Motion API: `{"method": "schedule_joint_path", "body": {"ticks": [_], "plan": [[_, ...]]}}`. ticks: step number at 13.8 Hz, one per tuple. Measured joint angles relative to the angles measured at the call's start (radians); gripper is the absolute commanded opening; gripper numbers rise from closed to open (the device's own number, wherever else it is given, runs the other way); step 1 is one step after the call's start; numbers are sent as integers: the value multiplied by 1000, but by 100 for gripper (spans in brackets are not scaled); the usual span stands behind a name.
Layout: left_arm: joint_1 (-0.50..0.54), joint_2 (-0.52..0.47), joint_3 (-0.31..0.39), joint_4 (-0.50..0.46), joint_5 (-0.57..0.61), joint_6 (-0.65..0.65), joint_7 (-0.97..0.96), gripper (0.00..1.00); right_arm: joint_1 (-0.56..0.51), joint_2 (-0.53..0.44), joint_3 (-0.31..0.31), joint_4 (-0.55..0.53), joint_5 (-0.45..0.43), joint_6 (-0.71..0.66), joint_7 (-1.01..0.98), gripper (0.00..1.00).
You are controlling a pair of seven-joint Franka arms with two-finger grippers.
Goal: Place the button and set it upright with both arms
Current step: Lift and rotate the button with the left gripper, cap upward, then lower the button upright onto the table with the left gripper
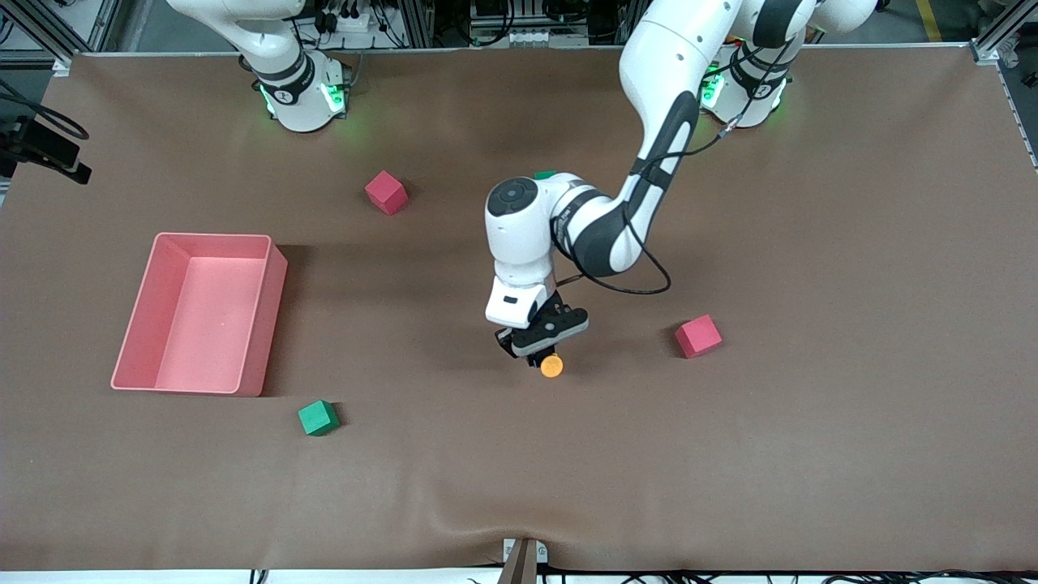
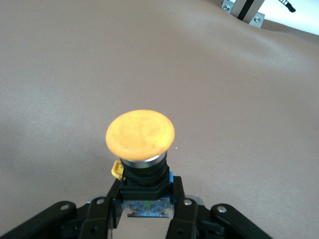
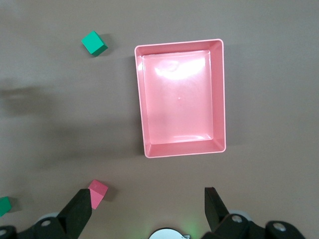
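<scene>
STEP: my left end effector (image 1: 542, 351) clamped on the button (image 1: 551, 366) over mid-worktop (image 1: 811, 446) | right end effector (image 3: 148, 209) waits, spread apart | NEXT — set it down cap-up, gently.

Two red cubes (image 1: 386, 192) (image 1: 698, 337), two green cubes (image 1: 318, 418) (image 1: 545, 174), one pink tray (image 1: 261, 324), one button (image 1: 551, 366).

The table (image 1: 811, 454) is covered by a matt brown cloth, faintly rippled. A smooth plastic sheen is shown by the pink tray (image 3: 180, 149) (its floor glossy under the light). The button (image 2: 141, 133) is capped in matt, slightly mottled orange plastic over a black body. The cubes (image 1: 698, 336) look matt and foam-like.
</scene>
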Motion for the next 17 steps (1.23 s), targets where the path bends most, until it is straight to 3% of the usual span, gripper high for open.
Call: {"method": "schedule_joint_path", "body": {"ticks": [10, 17], "plan": [[-91, 45, 0, -13, 362, 3, -374, 0, 0, 5, 0, 0, 0, 0, 0, 100], [-149, 103, 1, -25, 482, -52, -503, 0, 0, 5, 0, 0, 0, 0, 0, 100]]}}
